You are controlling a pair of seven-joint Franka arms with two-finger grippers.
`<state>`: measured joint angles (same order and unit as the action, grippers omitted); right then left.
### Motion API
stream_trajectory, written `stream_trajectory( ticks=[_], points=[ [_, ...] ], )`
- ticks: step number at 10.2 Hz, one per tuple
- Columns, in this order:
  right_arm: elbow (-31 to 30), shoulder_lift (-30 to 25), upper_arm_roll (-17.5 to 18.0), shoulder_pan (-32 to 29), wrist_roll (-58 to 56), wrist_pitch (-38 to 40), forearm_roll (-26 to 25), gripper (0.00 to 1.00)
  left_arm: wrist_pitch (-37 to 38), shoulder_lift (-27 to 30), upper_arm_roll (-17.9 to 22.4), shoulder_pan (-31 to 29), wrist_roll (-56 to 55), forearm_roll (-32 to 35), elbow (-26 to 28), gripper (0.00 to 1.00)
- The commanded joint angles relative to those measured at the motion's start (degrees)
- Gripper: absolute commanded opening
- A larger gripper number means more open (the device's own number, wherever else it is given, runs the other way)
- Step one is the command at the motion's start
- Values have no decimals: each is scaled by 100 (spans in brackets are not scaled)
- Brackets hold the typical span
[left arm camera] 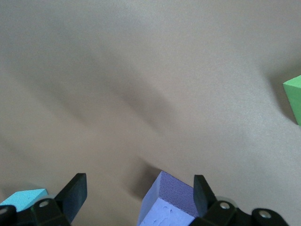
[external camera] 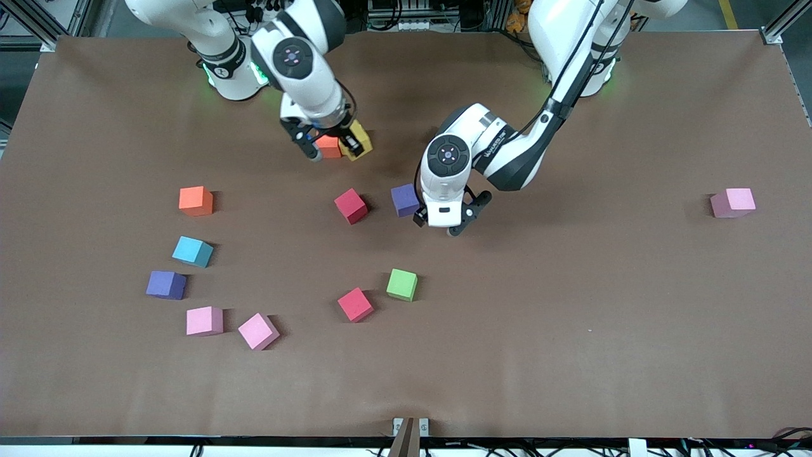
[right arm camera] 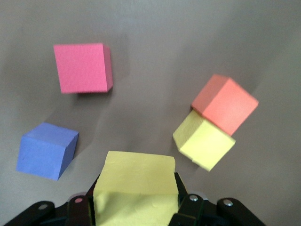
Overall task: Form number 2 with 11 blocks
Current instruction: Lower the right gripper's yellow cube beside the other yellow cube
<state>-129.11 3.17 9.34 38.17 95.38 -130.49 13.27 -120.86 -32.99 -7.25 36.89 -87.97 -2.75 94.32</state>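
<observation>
The right tool [right arm camera: 136, 207] was shut on a yellow block [right arm camera: 135, 190] and held it up over the table [external camera: 571, 330], above an orange block [external camera: 328, 146] and a second yellow block [right arm camera: 203, 140]. In the right wrist view those two touched each other, like the start of the number 2. No more of the number was built yet.

The left tool [external camera: 451, 222] was open and held nothing. It hung low just beside a purple block [external camera: 405, 200], and in the left wrist view that block sat between its fingers [left arm camera: 75, 193], closer to one of them.

The other blocks lay apart on the table. A red block [external camera: 351, 205] sat beside the purple one. A green block [external camera: 402, 284] and another red block [external camera: 355, 304] were nearer the front camera. Toward the right arm's end lay another orange block [external camera: 195, 200], a light blue block [external camera: 192, 251], another purple block [external camera: 166, 285] and two pink blocks [external camera: 204, 320]. One more pink block [external camera: 733, 202] sat alone toward the left arm's end.

The blocks looked light and soft, like foam, and not shiny, so they should not slip. They might squash a bit if squeezed hard. The best place to hold one was on two flat sides facing each other, near the middle, not on the corners.
</observation>
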Motion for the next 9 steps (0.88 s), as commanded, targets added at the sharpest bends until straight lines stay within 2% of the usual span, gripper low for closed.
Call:
stream_trajectory(
  ticks=[1, 3, 4, 5, 7, 9],
  points=[
    [281, 447, -2, 155, 769, 33, 149, 0, 80, -15, -22, -15, 69, 144, -46, 100],
    [97, 465, 24, 147, 1252, -37, 176, 0, 80, -15, -22, -15, 69, 144, -46, 100],
    [-113, 421, 112, 138, 1324, -264, 533, 0, 80, -15, -22, -15, 69, 144, -46, 100],
    [-236, 404, 347, 120, 1438, -431, 632, 0, 80, -24, -22, -15, 69, 144, -54, 100],
    [-378, 430, 420, 137, 1780, -590, 633, 0, 80, -24, -22, -15, 69, 152, -55, 100],
    [-649, 526, 507, 155, 2246, -1090, 633, 0, 80, -33, -22, -15, 69, 152, -55, 100]
  ],
)
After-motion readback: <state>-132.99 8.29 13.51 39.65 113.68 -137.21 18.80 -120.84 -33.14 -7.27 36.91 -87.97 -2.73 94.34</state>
